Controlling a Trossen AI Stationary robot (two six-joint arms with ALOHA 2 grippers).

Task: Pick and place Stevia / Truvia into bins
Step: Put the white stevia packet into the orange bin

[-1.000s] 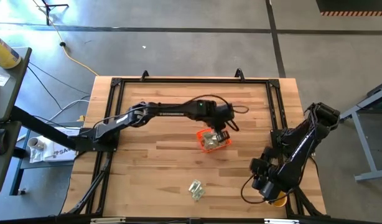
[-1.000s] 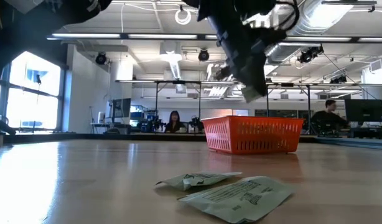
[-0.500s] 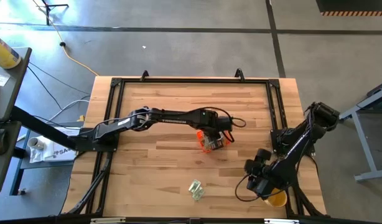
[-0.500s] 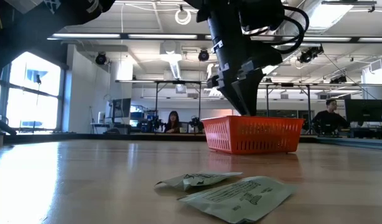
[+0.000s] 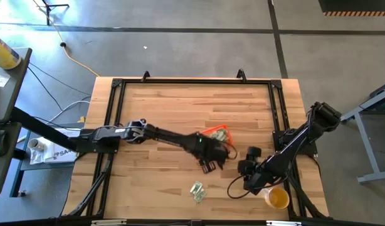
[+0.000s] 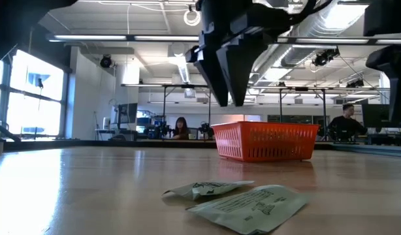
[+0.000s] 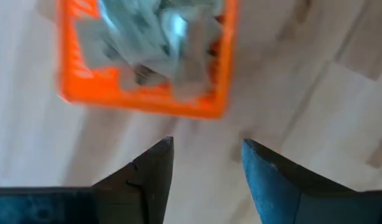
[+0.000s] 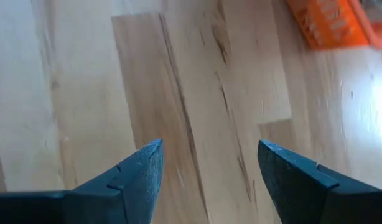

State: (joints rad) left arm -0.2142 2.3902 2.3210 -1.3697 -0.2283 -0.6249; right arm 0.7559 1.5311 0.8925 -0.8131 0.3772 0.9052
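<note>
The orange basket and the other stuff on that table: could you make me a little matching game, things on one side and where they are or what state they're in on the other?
Things:
1. orange bin
2. loose packets
3. left gripper
4. right gripper

Places or states:
A. open and empty above bare wood, off to the bin's side
B. lying flat on the table, near its front edge
C. partly filled with packets
D. open and empty, between the bin and the loose packets

Pairs: 1-C, 2-B, 3-D, 4-A
</note>
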